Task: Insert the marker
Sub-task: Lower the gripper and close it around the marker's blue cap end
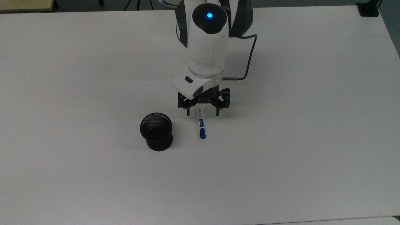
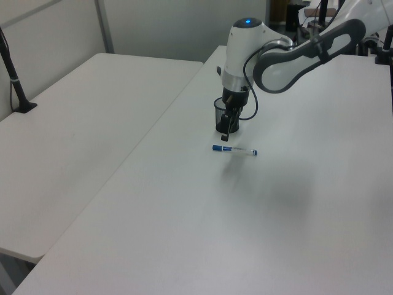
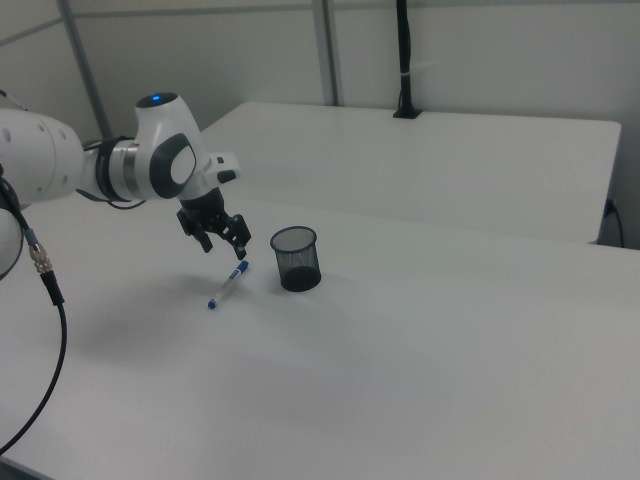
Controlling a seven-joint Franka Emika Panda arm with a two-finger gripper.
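Pincer [image 1: 202, 113] spread above marker [image 1: 201, 124]

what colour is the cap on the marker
Blue, on a white barrel; the marker shows it best in the top view.

Claw [image 2: 227, 131] above marker [image 2: 234, 150], near cup [image 2: 223, 115].

White table [image 1: 297, 140]: bears one black mesh cup [image 1: 156, 131], upright, and one marker [image 1: 201, 124] lying flat just beside the cup, at the top view's right, not touching it.
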